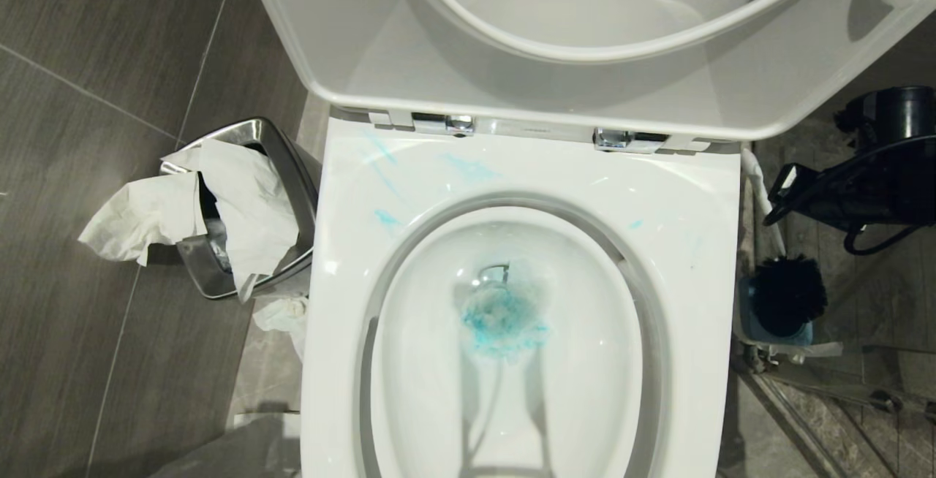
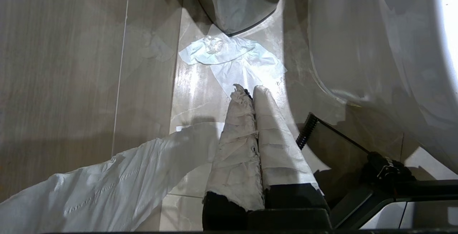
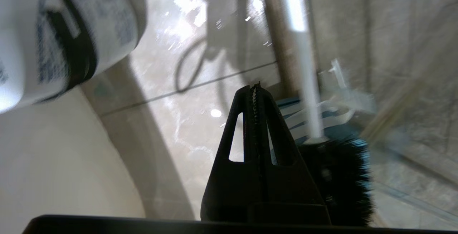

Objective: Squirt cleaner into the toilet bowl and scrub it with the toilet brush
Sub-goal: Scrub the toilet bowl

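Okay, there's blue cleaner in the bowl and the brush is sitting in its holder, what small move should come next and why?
Probably open the right tool and ease it toward the toilet brush handle. Cleaner already tints the toilet bowl, the brush sits in its holder beside the bowl, and the right tool is shut with nothing in it, close by that handle.

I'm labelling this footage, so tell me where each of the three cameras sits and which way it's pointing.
Head view: high on the robot, looking down into the toilet bowl tinted by cleaner; the right arm shows at the right edge.
Left wrist view: behind the shut, paper-wrapped left end effector, facing floor tissue and the steel waste bin.
Right wrist view: behind the shut right end effector, facing the toilet brush.
Shared: head and right wrist views both show the brush.
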You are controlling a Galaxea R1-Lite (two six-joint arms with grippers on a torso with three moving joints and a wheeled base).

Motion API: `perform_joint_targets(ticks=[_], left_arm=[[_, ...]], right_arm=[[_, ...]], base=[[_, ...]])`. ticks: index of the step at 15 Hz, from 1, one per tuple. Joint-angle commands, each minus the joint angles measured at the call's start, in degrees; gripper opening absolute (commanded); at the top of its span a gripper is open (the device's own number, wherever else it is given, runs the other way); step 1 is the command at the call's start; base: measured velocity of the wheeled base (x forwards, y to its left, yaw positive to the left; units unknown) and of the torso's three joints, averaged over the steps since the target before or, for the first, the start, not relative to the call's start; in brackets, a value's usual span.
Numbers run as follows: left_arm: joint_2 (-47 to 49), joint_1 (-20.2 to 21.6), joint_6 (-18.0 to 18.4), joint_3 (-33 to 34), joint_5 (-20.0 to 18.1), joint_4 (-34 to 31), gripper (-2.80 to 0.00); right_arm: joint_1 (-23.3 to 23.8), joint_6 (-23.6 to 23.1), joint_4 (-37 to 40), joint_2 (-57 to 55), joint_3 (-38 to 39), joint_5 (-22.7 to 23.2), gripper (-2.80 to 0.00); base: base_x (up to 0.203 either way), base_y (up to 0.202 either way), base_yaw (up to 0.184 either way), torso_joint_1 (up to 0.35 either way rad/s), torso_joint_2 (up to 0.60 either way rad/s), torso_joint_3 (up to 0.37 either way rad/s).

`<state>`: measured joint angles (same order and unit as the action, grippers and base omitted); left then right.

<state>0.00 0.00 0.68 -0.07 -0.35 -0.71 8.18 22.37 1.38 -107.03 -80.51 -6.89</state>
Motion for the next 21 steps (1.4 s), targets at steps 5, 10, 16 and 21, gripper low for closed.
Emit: perform_joint_targets(ticks=[5, 10, 16, 21], left_arm=[[0.00, 0.00, 0.02, -0.01, 0.00, -0.06, -2.80], [0.00, 0.00, -0.15, 0.07, -0.09, 0.00, -2.80], [0.00, 0.00, -0.24, 0.07, -0.09, 0.00, -2.80], [0.00, 0.00, -0.24, 0.07, -0.09, 0.00, -2.80]], right_arm=[[0.87, 0.13, 0.03, -0.19, -0.86, 0.03, -2.80], [1.21, 0.13, 0.12, -0.02, -1.41, 0.03, -2.80], [3.10, -0.40, 0.03, -0.82, -1.84, 0.03, -2.80], [6.37, -0.32, 0.44, -5.59, -7.38, 0.12, -2.80]], base=[[0.000, 0.000, 0.000, 0.001, 0.00, -0.015], [0.000, 0.000, 0.000, 0.003, 0.00, -0.096], [0.000, 0.000, 0.000, 0.000, 0.00, 0.000], [0.000, 0.000, 0.000, 0.000, 0.00, 0.000]])
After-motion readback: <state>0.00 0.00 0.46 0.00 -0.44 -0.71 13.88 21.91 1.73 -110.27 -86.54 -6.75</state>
